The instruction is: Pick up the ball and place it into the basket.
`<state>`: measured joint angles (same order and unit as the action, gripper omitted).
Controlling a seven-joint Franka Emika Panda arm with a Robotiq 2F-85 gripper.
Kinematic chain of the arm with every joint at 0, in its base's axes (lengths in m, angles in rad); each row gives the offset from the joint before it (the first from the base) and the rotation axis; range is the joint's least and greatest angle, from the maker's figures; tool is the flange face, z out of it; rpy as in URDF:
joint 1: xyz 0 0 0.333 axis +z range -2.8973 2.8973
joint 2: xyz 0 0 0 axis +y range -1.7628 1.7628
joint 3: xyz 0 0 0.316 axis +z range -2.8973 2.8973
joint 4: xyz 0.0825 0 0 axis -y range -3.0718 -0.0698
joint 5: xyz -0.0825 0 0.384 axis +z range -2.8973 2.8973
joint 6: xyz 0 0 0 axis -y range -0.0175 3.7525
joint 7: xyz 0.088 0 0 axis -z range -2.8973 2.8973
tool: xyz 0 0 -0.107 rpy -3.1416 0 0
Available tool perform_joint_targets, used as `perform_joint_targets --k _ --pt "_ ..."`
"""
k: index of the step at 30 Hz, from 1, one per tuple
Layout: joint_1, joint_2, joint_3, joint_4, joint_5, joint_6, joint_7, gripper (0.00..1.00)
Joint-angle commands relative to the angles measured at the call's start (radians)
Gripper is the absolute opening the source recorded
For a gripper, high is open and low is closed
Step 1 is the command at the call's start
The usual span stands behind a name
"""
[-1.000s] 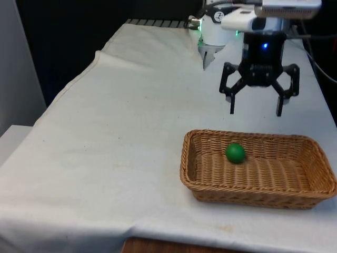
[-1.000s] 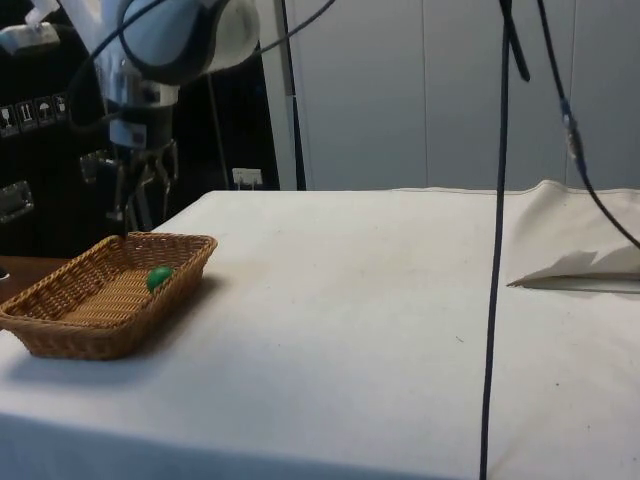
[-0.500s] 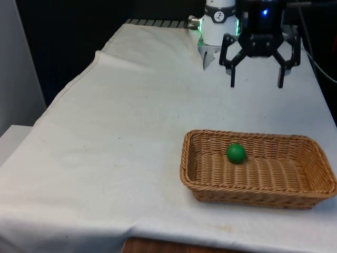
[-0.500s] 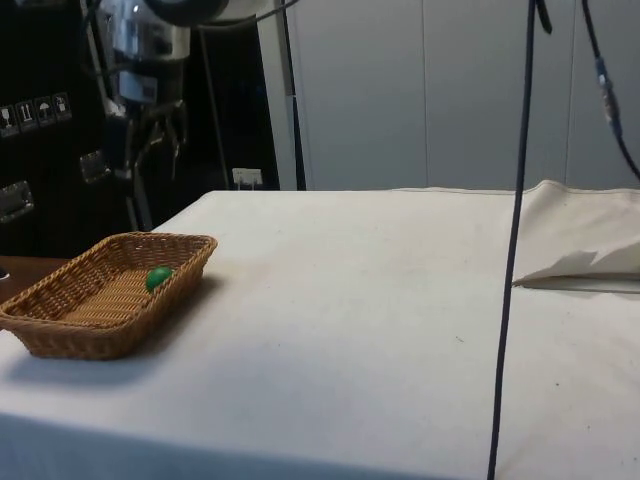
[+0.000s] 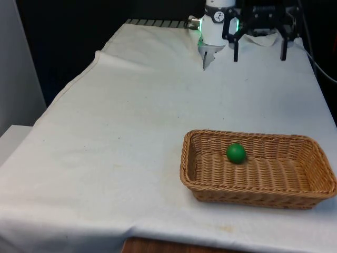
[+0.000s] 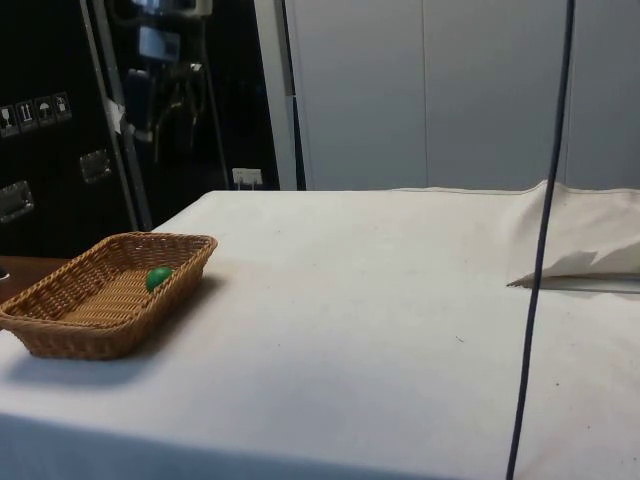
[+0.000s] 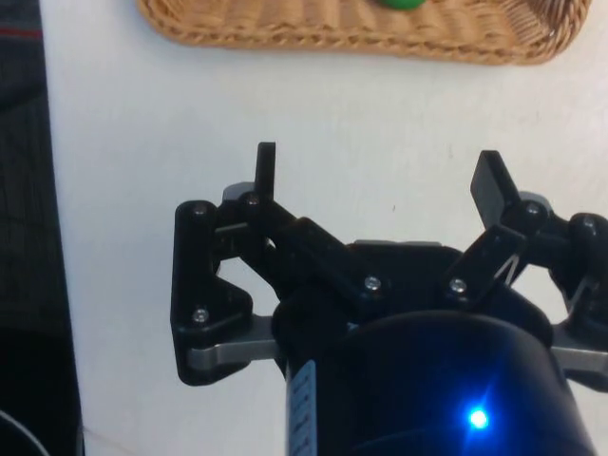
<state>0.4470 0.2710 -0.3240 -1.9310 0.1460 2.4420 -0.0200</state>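
One green ball lies inside the wicker basket on the front view's right. My gripper, fingers spread wide and empty, has risen well clear toward the table's far end; I judge the placement finished.

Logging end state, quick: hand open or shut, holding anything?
Hand: open, holding nothing. The ball lies in the basket.
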Motion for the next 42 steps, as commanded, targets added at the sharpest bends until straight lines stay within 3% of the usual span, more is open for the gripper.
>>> perform_joint_targets --k 1,15,18,30,42 --pt "0.007 -0.027 -0.004 -0.022 -0.017 -0.008 0.01 1.0" --pt "0.014 -0.189 0.005 -0.155 -0.052 -0.06 0.017 1.0" --pt "0.012 -0.202 0.008 -0.165 -0.037 -0.066 0.003 1.0" --pt "0.012 -0.32 0.02 -0.252 -0.057 -0.149 0.022 1.0" --pt "0.012 -0.35 0.022 -0.274 -0.049 -0.23 0.017 1.0"
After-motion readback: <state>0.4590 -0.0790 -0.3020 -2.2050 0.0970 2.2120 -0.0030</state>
